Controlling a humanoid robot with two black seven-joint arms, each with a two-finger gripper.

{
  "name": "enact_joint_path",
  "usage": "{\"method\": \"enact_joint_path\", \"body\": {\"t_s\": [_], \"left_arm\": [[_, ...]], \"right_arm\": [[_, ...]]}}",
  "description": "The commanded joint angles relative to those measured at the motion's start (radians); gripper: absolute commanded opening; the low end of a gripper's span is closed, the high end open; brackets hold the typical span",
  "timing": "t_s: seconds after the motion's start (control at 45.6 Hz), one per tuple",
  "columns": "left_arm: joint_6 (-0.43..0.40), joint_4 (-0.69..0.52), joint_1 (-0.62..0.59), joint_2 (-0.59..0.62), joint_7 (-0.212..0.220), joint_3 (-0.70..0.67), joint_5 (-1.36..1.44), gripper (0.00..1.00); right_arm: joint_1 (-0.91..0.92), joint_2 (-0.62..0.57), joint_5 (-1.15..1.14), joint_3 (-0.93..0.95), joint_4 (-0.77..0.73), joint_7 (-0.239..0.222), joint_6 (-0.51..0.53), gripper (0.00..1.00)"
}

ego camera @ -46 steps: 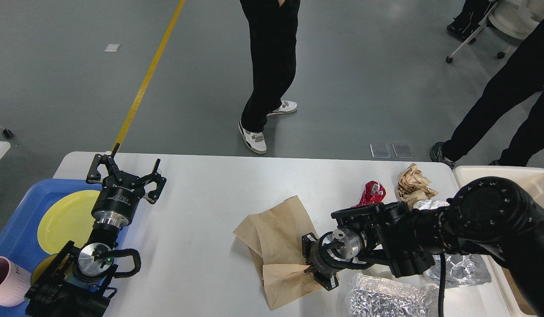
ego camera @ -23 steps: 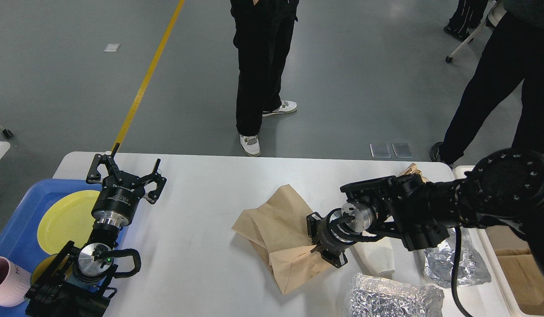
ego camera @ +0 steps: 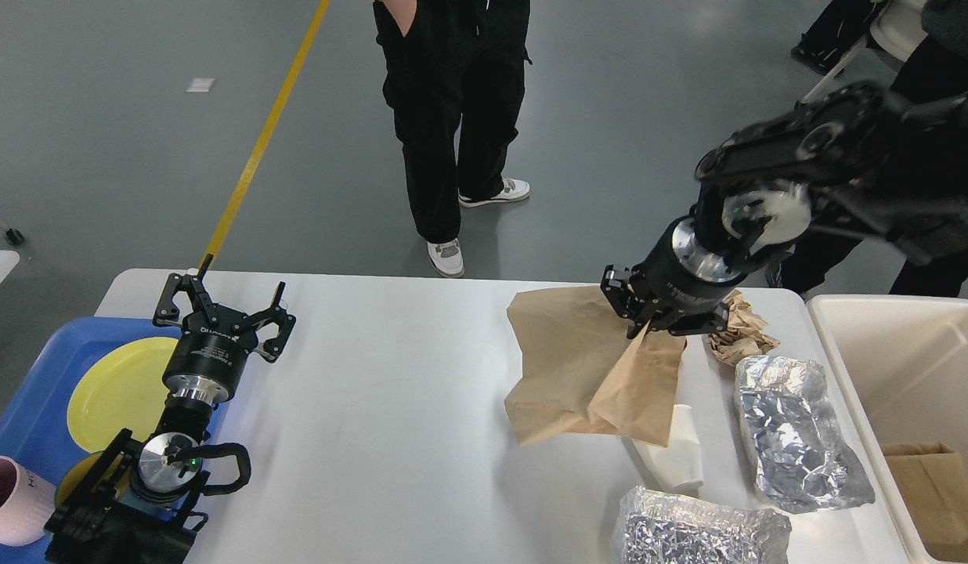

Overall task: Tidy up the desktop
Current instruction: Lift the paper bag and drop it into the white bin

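Head view: right fingers (ego camera: 655, 321) pinch brown paper bag (ego camera: 590, 368) above desktop (ego camera: 390, 407).

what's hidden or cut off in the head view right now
- White cup: its upper end is hidden under the hanging brown paper bag.
- Right end effector: fingertips are buried in the bag.
- Lower foil wad: cut off by the bottom edge.
- Pink mug: cut off by the left edge.
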Motion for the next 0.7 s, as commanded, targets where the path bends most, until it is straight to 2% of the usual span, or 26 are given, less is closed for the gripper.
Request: {"method": "enact_joint_path", "body": {"t_s": [0.0,0.219,0.372,0.46,0.548,0.679], "left_arm": [[-0.001,0.001,0.0,0.0,0.0,0.0,0.0,0.97],[0.001,-0.001,0.0,0.0,0.0,0.0,-0.002,0.97],[0.001,0.001,0.0,0.0,0.0,0.0,-0.002,0.97],[0.001,0.001,0.0,0.0,0.0,0.0,0.0,0.97],[0.001,0.001,0.0,0.0,0.0,0.0,0.0,0.97],[0.001,0.001,0.0,0.0,0.0,0.0,0.0,0.97]], "right_arm": [[0.164,-0.101,-0.101,-0.006,0.084,-0.002,0.14,0.0],[0.287,-0.134,-0.149,-0.118,0.202,0.0,0.151,0.0],[0.292,-0.142,-0.148,-0.21,0.2,0.003,0.139,0.0],[0.29,-0.173,-0.151,-0.304,0.177,0.005,0.098,0.0],[0.249,-0.252,-0.183,-0.39,0.115,0.006,0.047,0.0],[0.109,-0.452,-0.305,-0.399,-0.04,0.006,0.03,0.0]]}}
